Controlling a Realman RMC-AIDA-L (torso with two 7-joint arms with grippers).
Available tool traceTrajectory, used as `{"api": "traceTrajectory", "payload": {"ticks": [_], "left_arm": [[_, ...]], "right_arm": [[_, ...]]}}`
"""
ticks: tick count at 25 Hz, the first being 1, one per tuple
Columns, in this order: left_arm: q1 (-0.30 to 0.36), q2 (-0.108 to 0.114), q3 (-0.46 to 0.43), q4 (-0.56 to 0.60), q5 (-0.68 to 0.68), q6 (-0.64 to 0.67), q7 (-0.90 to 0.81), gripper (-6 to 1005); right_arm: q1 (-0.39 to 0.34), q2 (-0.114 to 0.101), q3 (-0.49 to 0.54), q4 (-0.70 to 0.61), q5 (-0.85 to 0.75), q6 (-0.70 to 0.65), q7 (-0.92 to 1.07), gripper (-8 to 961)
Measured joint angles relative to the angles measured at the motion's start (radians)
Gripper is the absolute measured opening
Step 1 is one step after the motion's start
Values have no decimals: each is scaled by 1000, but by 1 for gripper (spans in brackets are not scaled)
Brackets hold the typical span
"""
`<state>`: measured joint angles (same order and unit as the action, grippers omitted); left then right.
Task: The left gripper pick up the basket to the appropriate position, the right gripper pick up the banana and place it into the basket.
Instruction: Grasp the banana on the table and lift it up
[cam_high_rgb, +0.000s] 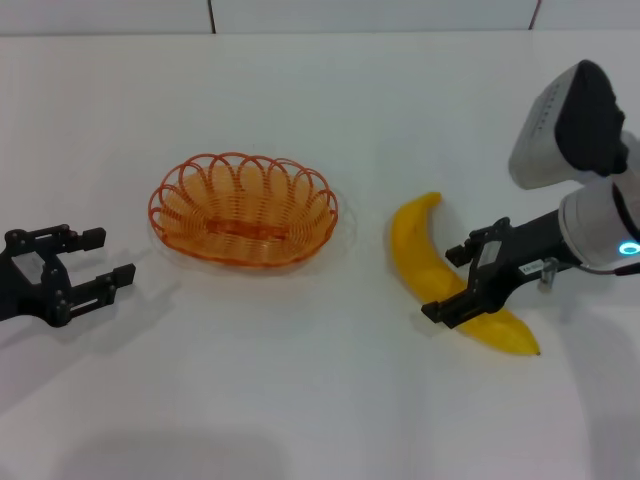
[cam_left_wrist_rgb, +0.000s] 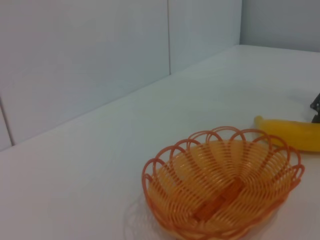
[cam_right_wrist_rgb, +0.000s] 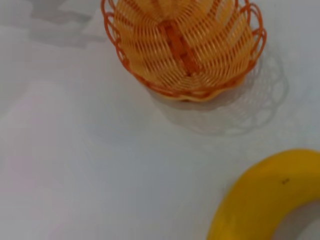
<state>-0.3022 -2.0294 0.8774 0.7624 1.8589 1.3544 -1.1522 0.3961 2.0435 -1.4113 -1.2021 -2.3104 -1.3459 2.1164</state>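
Left gripper (cam_high_rgb: 95, 262): at the far left of the head view, at about 8 o'clock on the table (cam_high_rgb: 330, 420); fingers spread apart and holding nothing, tips pointing toward the basket, well apart from it.
Basket (cam_high_rgb: 243, 209): orange wire, sits upright on the white table just left of centre, at roughly 10 o'clock from the middle of the head view; nothing lies inside it. The left wrist view shows its scalloped rim (cam_left_wrist_rgb: 220, 135) and bare woven floor, and the right wrist view shows it (cam_right_wrist_rgb: 184, 44) from the other side.
Banana (cam_high_rgb: 432, 268): plain yellow, lying flat on the table at 3 o'clock from the basket, near it but not touching; one end points to 12 o'clock, the other end to about 5 o'clock. In the left wrist view it (cam_left_wrist_rgb: 295, 134) lies beyond the basket; in the right wrist view its curved body (cam_right_wrist_rgb: 265, 200) is close under the camera.
Right gripper (cam_high_rgb: 452, 280): at 3 o'clock of the head view, reaching in from the right with its silver-white cuff (cam_high_rgb: 600, 225) behind; fingers parted, straddling the banana's lower half, one on each side, not visibly clamped.
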Motion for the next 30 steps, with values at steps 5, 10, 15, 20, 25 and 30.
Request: {"api": "traceTrajectory", "payload": {"ticks": [5, 10, 15, 20, 25, 30], "left_arm": [[-3, 0, 0, 0, 0, 0, 0, 598], [-5, 0, 0, 0, 0, 0, 0, 598], [-5, 0, 0, 0, 0, 0, 0, 598], [-5, 0, 0, 0, 0, 0, 0, 598], [-4, 0, 0, 0, 0, 0, 0, 598], [-3, 0, 0, 0, 0, 0, 0, 598]], "right_arm": [[19, 0, -2, 32, -30, 31, 14, 903], [19, 0, -2, 33, -34, 44, 14, 870], [20, -2, -1, 35, -34, 50, 19, 830], [20, -4, 3, 35, -35, 49, 20, 789], [16, -3, 15, 12, -35, 49, 21, 548], [5, -3, 35, -40, -35, 48, 23, 480]]}}
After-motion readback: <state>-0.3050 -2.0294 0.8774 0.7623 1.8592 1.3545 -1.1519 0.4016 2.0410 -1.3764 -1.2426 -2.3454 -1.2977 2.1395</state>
